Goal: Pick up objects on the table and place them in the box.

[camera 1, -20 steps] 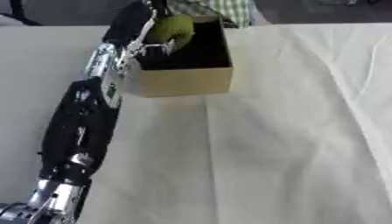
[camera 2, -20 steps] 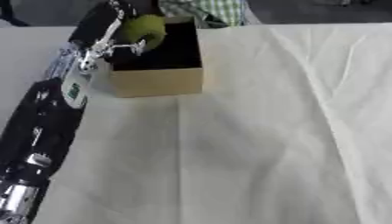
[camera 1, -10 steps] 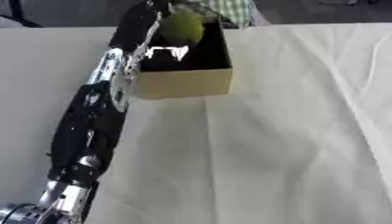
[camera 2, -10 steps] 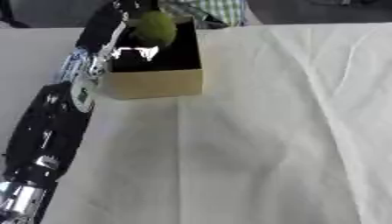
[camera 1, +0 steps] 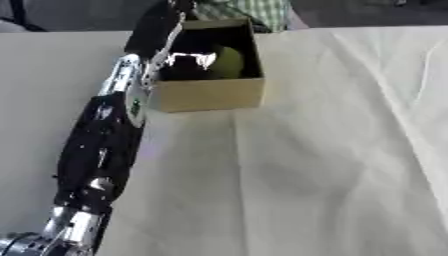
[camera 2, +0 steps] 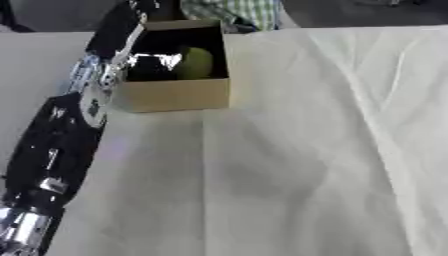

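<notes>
1 arm in view: the robot's left arm (camera 1: 105,145), black with silver joints, runs from the lower left corner up along the left side of the surface to the box
Left robot hand (camera 1: 188,62): reaches into the box from its left wall; only a pale, shiny part of it shows against the dark interior, touching or just beside the green object; cannot tell whether its fingers are apart or curled round anything
Right robot hand: appears in neither view
Green object (camera 1: 227,61): rounded, yellow-green, inside the box toward its right side, below the rim; cannot tell whether it rests on the bottom or is carried by the hand
Box (camera 1: 210,95): open-topped cardboard, tan outside and dark inside, standing on the surface near the far edge, left of centre
Surface (camera 1: 332,150): covered with a cream cloth showing soft folds on the right half
Far edge: a green-and-white checked cloth (camera 1: 249,10) shows just behind the box
</notes>
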`<state>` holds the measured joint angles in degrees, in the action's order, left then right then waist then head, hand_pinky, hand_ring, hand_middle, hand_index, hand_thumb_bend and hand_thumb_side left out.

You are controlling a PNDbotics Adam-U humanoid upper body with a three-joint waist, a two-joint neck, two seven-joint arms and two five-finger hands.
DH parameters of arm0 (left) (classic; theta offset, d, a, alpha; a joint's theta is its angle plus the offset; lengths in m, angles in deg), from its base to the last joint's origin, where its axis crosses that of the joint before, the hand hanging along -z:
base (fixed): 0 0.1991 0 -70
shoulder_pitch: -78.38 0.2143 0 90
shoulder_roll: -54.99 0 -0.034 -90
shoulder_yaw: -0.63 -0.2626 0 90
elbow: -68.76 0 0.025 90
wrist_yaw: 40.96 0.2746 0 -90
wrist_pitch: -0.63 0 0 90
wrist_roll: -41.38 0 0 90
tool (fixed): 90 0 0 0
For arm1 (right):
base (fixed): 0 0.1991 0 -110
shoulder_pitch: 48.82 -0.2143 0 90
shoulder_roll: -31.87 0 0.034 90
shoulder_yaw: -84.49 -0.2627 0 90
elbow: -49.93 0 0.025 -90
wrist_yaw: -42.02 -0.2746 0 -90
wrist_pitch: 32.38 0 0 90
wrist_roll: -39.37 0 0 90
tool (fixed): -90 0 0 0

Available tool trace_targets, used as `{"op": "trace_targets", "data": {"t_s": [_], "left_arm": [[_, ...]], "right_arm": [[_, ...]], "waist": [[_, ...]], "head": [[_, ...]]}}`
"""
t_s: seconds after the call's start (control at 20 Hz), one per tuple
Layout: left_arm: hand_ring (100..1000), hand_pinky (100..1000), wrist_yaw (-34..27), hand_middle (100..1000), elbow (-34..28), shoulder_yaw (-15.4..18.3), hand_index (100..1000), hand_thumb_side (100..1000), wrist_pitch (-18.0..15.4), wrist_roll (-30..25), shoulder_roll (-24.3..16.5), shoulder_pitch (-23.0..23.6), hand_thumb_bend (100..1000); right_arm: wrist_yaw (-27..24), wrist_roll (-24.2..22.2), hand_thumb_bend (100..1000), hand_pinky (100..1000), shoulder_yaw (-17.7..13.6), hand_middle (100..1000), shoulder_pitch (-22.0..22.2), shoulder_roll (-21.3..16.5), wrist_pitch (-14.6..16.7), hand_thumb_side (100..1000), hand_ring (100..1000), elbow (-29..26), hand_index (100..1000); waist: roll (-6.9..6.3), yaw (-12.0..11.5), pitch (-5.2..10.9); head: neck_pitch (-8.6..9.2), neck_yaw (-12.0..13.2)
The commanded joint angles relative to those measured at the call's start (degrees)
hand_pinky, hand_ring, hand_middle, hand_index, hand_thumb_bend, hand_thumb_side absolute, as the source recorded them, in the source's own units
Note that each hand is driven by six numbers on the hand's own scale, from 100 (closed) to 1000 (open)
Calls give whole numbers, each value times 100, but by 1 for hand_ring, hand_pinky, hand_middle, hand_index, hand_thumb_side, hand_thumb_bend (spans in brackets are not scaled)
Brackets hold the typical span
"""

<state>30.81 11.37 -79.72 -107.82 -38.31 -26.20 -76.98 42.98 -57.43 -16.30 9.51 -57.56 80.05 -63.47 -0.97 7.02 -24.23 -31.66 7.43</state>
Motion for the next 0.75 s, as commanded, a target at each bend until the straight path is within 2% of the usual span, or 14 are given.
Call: {"op": "trace_targets", "data": {"t_s": [0.05, 0.25, 0.45, 0.6, 0.75], "left_arm": [[683, 601, -475, 693, -446, -38, 807, 273, -1, 192, -167, -69, 223], [662, 589, -1847, 670, -1364, -188, 781, 265, -90, 217, -494, 87, 200], [642, 569, -3674, 649, -2365, -242, 760, 268, 48, 160, -1134, 517, 185], [629, 551, -4982, 639, -2933, -171, 752, 286, 86, 148, -1848, 1246, 175], [625, 546, -5790, 636, -3365, 67, 748, 298, 55, 207, -2352, 2068, 175]], "right_arm": [[-18, 10, 100, 899, -46, 586, -28, -104, 0, 236, 910, -120, 782], [6, 84, 100, 896, -85, 589, -7, -195, 1, 227, 904, -120, 782], [47, 186, 100, 894, -132, 591, 34, -292, -8, 218, 897, -120, 782], [83, 276, 100, 891, -172, 592, 59, -365, -9, 211, 891, -120, 782], [129, 384, 100, 888, -228, 593, 87, -415, -3, 203, 883, -120, 782]], "waist": [[-10, -8, 202], [-81, -82, 257], [-159, -208, 340], [-183, -297, 384], [-155, -363, 412]], "head": [[7, -58], [-113, -281], [-196, -531], [-213, -734], [-251, -917]]}}
